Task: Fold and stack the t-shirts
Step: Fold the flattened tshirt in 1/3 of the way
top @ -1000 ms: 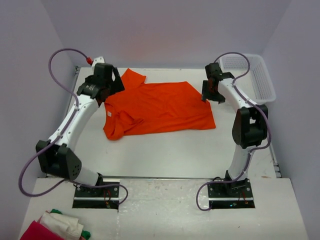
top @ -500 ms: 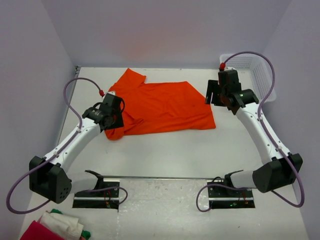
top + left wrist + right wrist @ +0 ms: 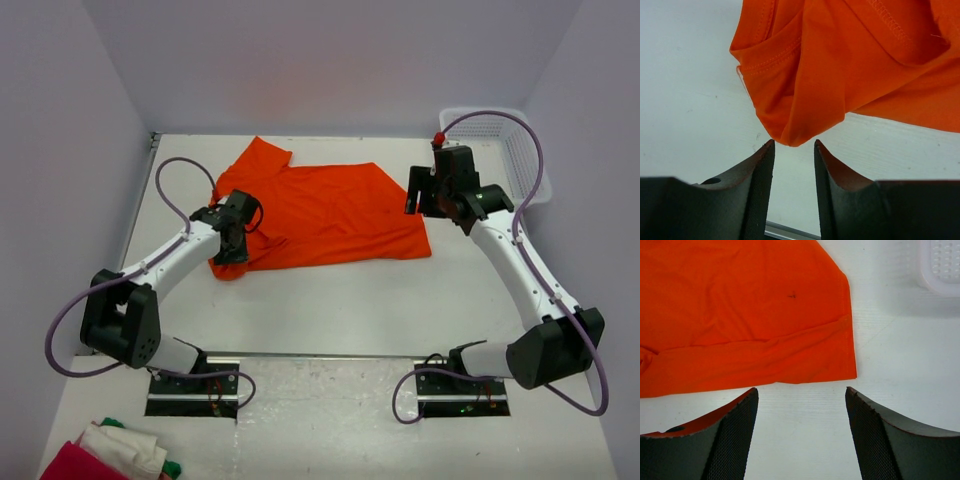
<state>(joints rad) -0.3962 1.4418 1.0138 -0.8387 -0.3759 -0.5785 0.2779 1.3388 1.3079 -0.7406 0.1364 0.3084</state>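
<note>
Mostly flat, bright orange t-shirt [image 3: 330, 215], one sleeve bunched, left gripper [image 3: 794, 145] narrow, right gripper [image 3: 801, 390] wide, both empty.

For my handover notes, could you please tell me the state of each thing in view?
t-shirt: spread on the table, left edge rumpled.
left hand: narrowly open, empty, by the sleeve tip.
right hand: open, empty, near the hem corner.
basket: upright, nothing visible inside.
cloth pile: heaped.

White basket [image 3: 500, 130], cloth pile [image 3: 110, 455]
</note>
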